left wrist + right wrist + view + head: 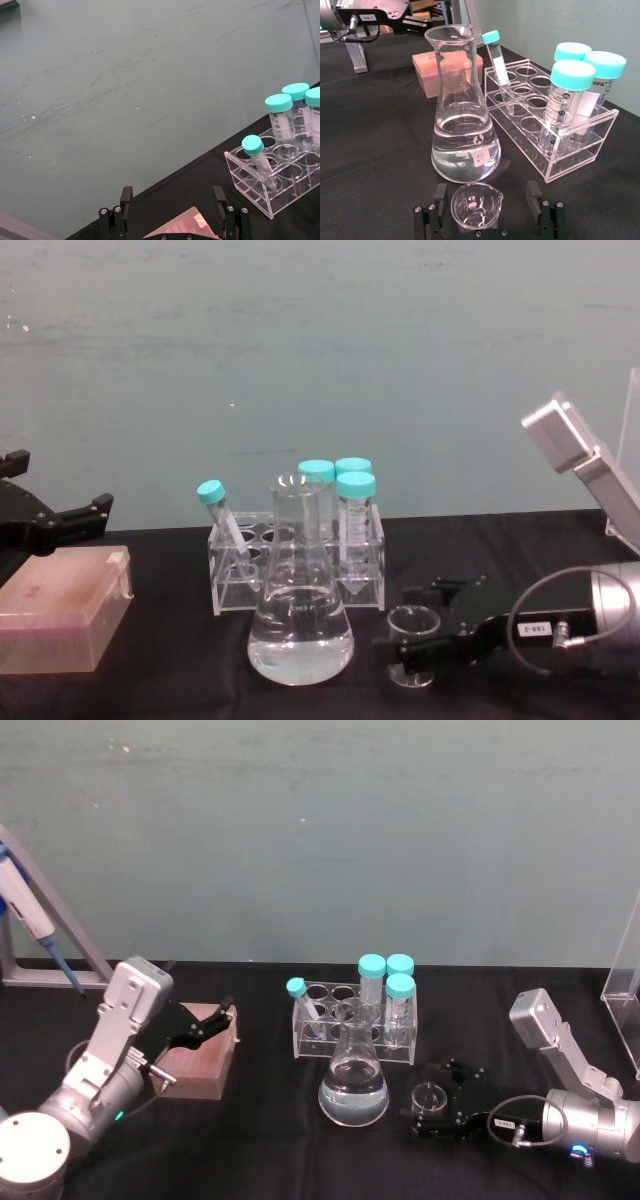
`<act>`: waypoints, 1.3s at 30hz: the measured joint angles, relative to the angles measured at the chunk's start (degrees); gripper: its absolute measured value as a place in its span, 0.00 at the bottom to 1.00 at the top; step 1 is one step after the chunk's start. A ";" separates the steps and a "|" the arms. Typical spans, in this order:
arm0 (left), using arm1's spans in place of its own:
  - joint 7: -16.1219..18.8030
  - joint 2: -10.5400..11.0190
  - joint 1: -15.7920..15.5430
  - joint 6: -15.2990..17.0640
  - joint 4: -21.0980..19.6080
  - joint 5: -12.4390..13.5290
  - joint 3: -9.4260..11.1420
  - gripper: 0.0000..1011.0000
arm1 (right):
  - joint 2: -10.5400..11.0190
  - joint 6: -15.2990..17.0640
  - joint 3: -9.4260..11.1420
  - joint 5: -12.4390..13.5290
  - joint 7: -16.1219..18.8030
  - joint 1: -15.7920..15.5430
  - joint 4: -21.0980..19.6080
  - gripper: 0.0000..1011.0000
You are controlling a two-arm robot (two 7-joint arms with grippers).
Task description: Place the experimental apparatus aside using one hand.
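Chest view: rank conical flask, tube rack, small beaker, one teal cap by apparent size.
1. conical flask and tube rack, unranked: flask nearer and taller, rack wider.
2. small beaker.
3. teal cap.

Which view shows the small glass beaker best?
The right wrist view: the beaker stands close and whole between the open fingers of the right gripper. The head view shows its rim from above; the chest view shows its side.

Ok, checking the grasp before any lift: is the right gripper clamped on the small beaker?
No: the right gripper straddles the small beaker, but its fingers are spread wider than the glass and are not pressing it.
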 joint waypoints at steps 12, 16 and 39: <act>0.00 0.00 0.00 0.00 0.00 0.00 0.00 0.99 | 0.04 -0.05 0.00 0.08 -0.03 -0.06 -0.04 0.99; 0.00 0.00 0.00 0.00 0.00 0.00 0.00 0.99 | 0.04 -0.06 0.00 0.10 -0.03 -0.08 -0.06 0.99; 0.00 0.00 0.00 0.00 0.00 0.00 0.00 0.99 | 0.04 -0.11 0.00 0.15 -0.03 -0.09 -0.10 0.64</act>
